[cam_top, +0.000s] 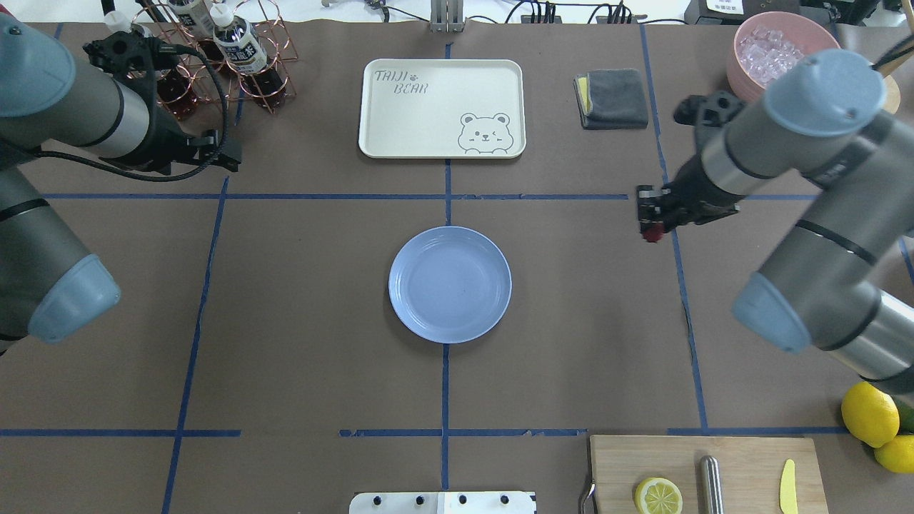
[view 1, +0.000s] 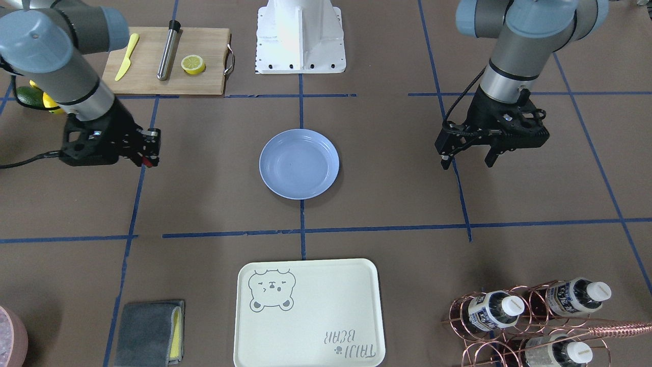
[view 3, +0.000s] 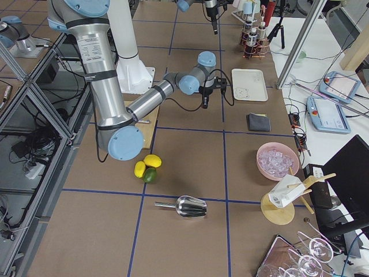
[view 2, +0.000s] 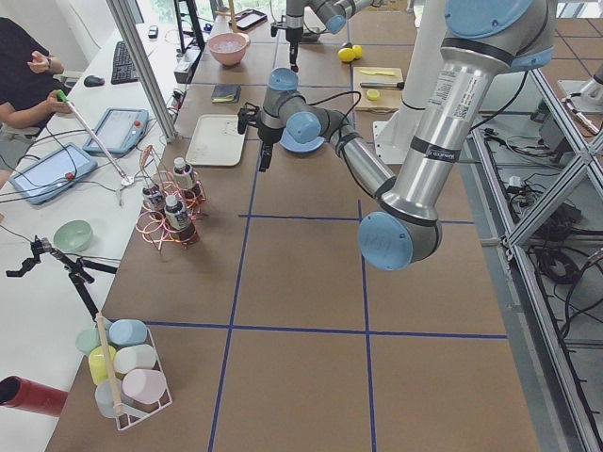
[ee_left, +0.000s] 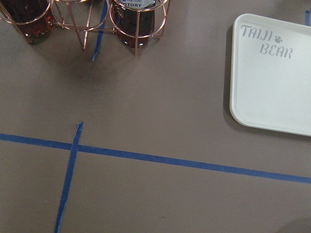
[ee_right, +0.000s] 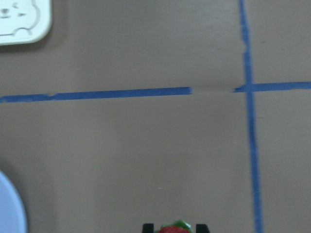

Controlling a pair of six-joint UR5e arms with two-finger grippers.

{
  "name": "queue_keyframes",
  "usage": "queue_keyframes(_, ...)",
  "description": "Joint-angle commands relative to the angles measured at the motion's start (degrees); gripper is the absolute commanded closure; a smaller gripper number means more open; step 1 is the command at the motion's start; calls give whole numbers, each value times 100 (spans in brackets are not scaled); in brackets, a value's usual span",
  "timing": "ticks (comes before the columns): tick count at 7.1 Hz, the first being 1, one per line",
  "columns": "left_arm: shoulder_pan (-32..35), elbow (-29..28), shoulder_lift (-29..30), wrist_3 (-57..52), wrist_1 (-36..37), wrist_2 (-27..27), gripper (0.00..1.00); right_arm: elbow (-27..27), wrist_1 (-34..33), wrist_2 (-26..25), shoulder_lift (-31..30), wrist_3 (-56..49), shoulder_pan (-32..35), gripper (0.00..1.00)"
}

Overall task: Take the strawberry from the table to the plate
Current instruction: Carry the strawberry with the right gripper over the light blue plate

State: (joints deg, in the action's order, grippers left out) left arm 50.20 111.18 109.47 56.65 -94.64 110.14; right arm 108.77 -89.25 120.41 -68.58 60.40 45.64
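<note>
A small dark red strawberry (cam_top: 651, 234) with a green top sits between the fingers of my right gripper (cam_top: 648, 220), which is shut on it above the brown paper table (cam_top: 321, 285). The right wrist view shows the strawberry (ee_right: 174, 228) at the bottom edge, pinched between the two fingertips. The light blue plate (cam_top: 450, 284) lies at the table's middle with nothing on it, well apart from the berry. From the front, my right gripper (view 1: 148, 153) is left of the plate (view 1: 299, 163). My left gripper (view 1: 468, 162) hangs open over bare table on the other side.
A cream bear-printed tray (cam_top: 442, 107) lies beyond the plate. A copper rack of bottles (cam_top: 214, 57) stands near my left arm. A grey cloth (cam_top: 613, 98) and a pink bowl of ice (cam_top: 775, 50) are far right. A cutting board (cam_top: 703, 475) with a lemon half (cam_top: 658, 495) is near right.
</note>
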Motion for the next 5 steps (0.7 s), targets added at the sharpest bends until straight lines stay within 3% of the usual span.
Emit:
queue_keyframes(1,348,0,-424,-958,-28,243,0,-451,-594,-533,1247,830,-772,100)
queue_keyframes(4,902,-61,-882,-2250,-46,244,0,-1784,-533,-1262,2416,1175,-1459,100)
queue_keyframes(5,965,-88,-988,-2533,-46,253,0,-2050,-115,-1327,2436,1263,-1618,100)
